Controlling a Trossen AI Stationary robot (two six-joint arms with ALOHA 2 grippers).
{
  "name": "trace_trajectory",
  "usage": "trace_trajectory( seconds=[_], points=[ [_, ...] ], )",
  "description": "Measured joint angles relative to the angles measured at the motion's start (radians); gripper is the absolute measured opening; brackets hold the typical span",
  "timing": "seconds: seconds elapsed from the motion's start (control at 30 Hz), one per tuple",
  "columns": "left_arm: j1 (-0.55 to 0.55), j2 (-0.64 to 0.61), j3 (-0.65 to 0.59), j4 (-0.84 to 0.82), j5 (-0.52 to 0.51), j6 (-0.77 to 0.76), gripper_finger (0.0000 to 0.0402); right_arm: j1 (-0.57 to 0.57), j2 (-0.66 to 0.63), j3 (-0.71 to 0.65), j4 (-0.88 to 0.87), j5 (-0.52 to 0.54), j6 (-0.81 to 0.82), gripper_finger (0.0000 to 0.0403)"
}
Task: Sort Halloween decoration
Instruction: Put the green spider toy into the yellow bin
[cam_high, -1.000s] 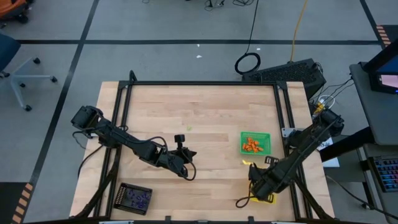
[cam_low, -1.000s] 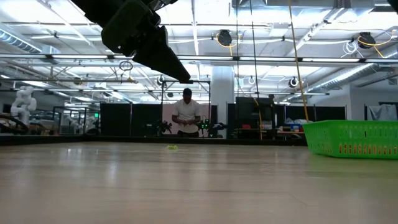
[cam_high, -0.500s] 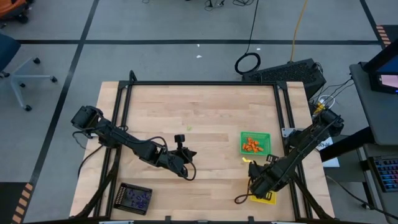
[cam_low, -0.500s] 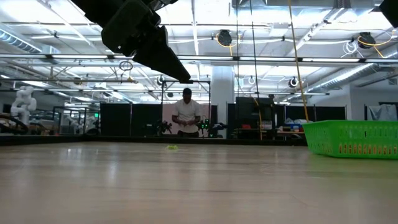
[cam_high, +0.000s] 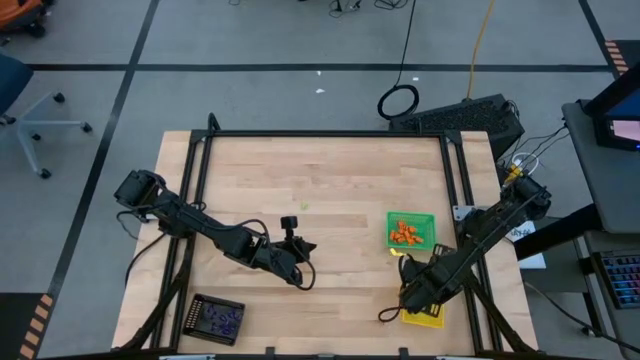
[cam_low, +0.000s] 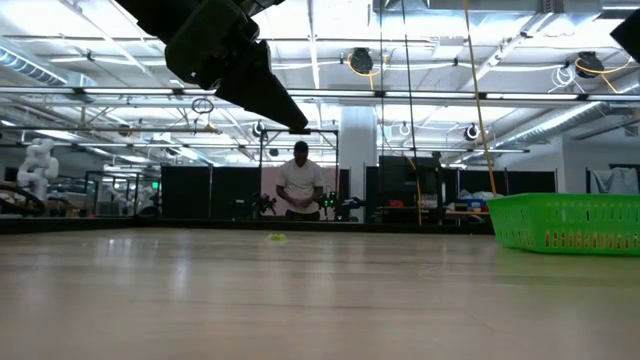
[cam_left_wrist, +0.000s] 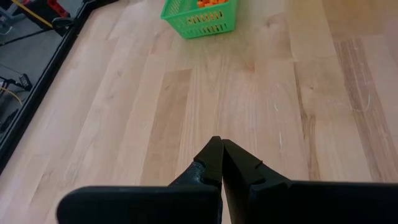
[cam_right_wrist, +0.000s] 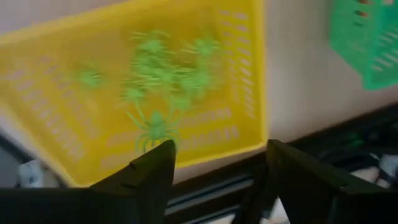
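My right gripper (cam_right_wrist: 214, 171) hangs over the yellow slotted plastic tray (cam_right_wrist: 68, 62) at the table's near right corner, and its jaws have just swung apart from closed a second ago. I read that as a release: a lime-green plastic spider (cam_right_wrist: 153, 127) lies in the tray right below the fingers, joining a blurred heap of other green spiders (cam_right_wrist: 165, 71) I can't count. So one more piece looks sorted. My left gripper (cam_left_wrist: 221, 158) waits above bare wood mid-table, jaws pressed together, holding nothing. Counting trays: three, with the green basket (cam_high: 431, 219) holding orange trinkets (cam_high: 404, 233) and the black tray (cam_high: 195, 307) holding purple ones (cam_high: 218, 319). Only one small green piece (cam_high: 305, 206) is loose on the wooden table (cam_high: 340, 170), so sorting seems nearly done.
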Motion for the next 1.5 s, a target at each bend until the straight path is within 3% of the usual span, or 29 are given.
trace_trajectory(
  seconds=[0.57, 1.03, 1.17, 1.5],
  points=[
    [0.000, 0.000, 0.000, 0.008, 0.000, -0.001, 0.0008, -0.072, 0.181, 0.000, -0.004, 0.034, -0.180, 0.0251],
    [0.000, 0.000, 0.000, 0.008, 0.000, -0.003, 0.0008, -0.096, 0.183, 0.064, 0.037, 0.129, -0.218, 0.0251],
    [0.000, 0.000, 0.000, 0.010, 0.000, -0.003, 0.0008, -0.096, 0.183, 0.102, 0.021, 0.185, -0.223, 0.0251],
    [0.000, 0.000, 0.000, 0.044, 0.000, 0.001, 0.0008, -0.086, 0.182, 0.212, -0.072, 0.209, -0.226, 0.0251]
  ],
)
